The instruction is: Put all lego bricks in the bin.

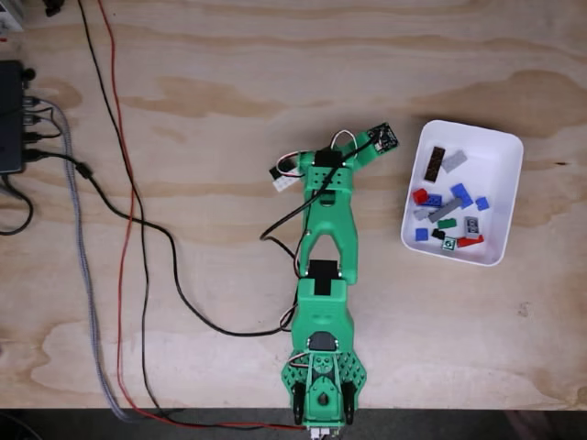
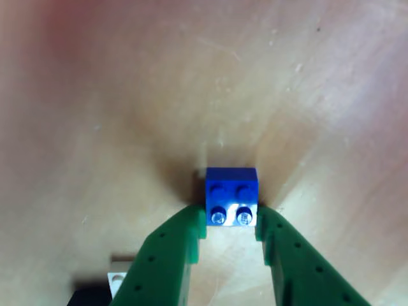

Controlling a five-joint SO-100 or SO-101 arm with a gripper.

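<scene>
In the other view the green gripper (image 2: 231,220) is clamped on a blue lego brick (image 2: 232,191), just over the plywood table (image 2: 95,95). In the fixed view the white bin (image 1: 500,156) sits right of the arm (image 1: 328,229) — about a dozen lego bricks (image 1: 447,206) lie inside it.

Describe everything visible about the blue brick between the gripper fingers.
The blue brick is a small, glossy plastic piece with four round studs on top, the nearer two catching glare. In the other view it sits squarely between the green fingers of the gripper, which press its two sides. Wood table lies behind it with a shadow around; whether it rests on it or is lifted is unclear.
</scene>
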